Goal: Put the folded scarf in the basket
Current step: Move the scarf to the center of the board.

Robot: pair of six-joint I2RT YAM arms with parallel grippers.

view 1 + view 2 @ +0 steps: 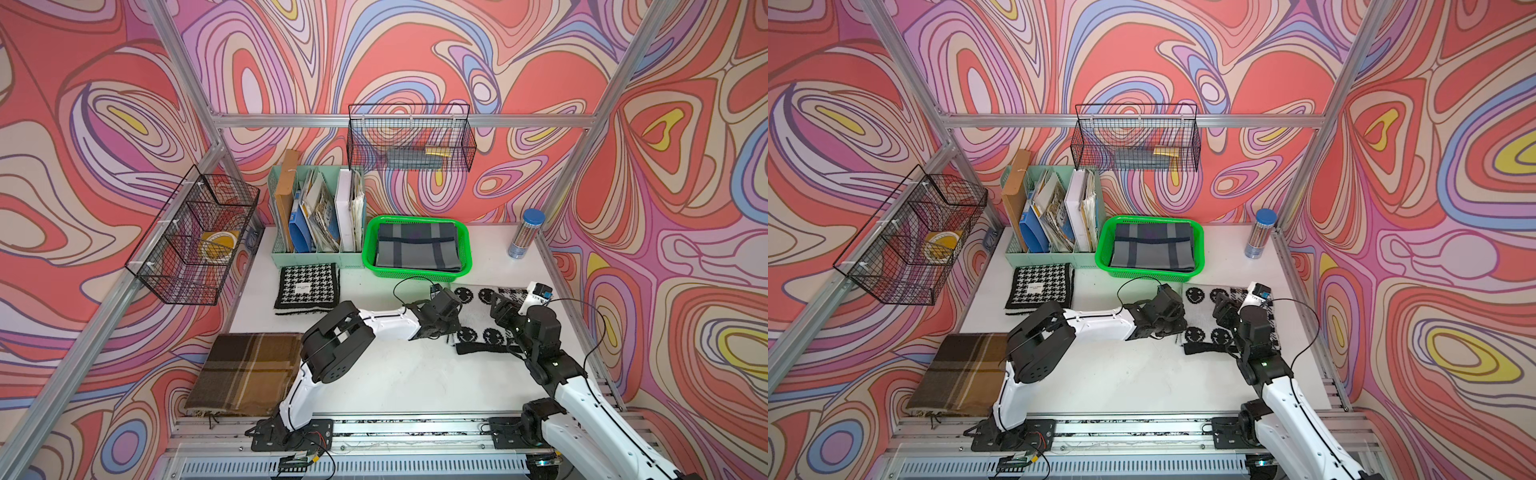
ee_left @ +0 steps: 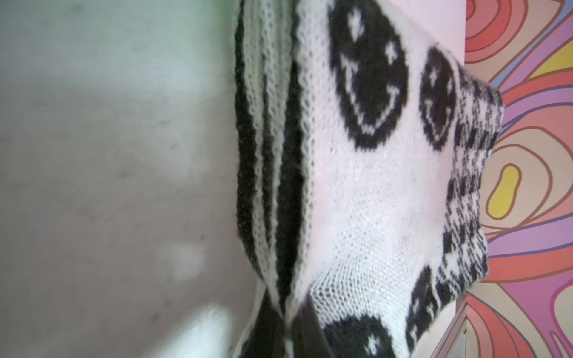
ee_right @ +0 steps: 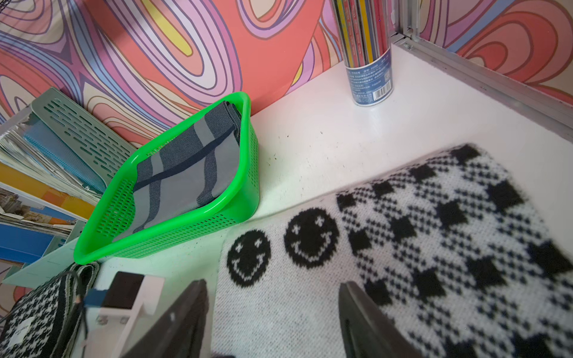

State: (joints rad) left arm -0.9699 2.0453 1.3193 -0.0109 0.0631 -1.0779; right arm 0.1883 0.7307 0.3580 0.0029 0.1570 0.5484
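My left pincer pinches the layered edge of the smiley scarf, I think so that all the folds lift together. My right pincer hangs spread over it. The scarf lies at 5 o'clock from the green basket, near it and not yet inside.

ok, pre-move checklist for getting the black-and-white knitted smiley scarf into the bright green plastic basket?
1. Left gripper shut on black-and-white knitted smiley scarf edge: ok.
2. Right gripper gripping scarf: not ok, jaws open over it.
3. Scarf folded: ok, stacked layers visible.
4. Bright green perforated plastic basket empty: not ok, grey plaid folded scarf inside.
5. White table between scarf and basket free: ok.
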